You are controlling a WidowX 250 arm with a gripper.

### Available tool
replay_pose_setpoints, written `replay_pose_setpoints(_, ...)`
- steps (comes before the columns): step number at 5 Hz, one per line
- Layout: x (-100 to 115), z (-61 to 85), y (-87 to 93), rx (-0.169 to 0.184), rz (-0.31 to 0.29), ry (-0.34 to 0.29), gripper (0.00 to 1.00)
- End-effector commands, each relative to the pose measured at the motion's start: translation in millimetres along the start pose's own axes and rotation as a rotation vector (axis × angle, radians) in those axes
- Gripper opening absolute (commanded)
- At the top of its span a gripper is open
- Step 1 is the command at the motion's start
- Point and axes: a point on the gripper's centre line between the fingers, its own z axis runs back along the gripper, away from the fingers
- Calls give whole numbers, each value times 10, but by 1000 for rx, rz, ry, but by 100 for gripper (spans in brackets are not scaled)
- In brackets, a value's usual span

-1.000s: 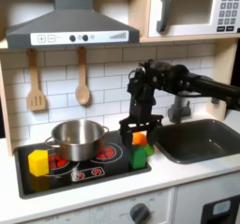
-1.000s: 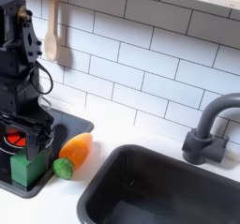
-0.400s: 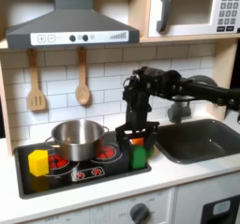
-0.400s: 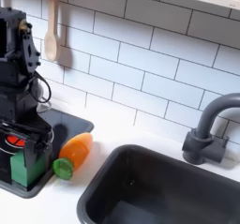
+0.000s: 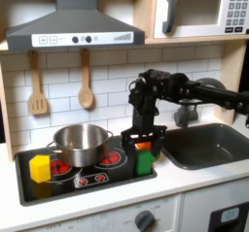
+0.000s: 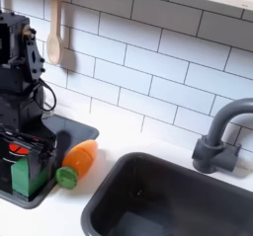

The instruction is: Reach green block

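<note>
First exterior view had the gripper [image 5: 142, 142] low over the green block [image 5: 144, 162]; fingers looked spread, with the orange carrot visible behind the block, not clamped; contact couldn't be confirmed. Block sat on the stove [image 5: 68, 184] at its right front corner, near the sink [image 5: 209, 147] edge. Second exterior view showed the block [image 6: 27, 175] between the fingers [image 6: 45, 151], carrot [image 6: 76, 160] just beside. Judgement: reach nearly done; finish with a straight, slow descent, stay centred, avoid nudging carrot; pot [image 5: 80, 142] and yellow block [image 5: 39, 167] well apart, no risk.
</note>
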Motion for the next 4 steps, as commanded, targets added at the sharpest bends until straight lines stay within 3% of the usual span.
replay_pose_setpoints(1,-9,-114,-18,8,-22,11,100)
replay_pose_setpoints(4,4,-347,-56,0,-7,24,100)
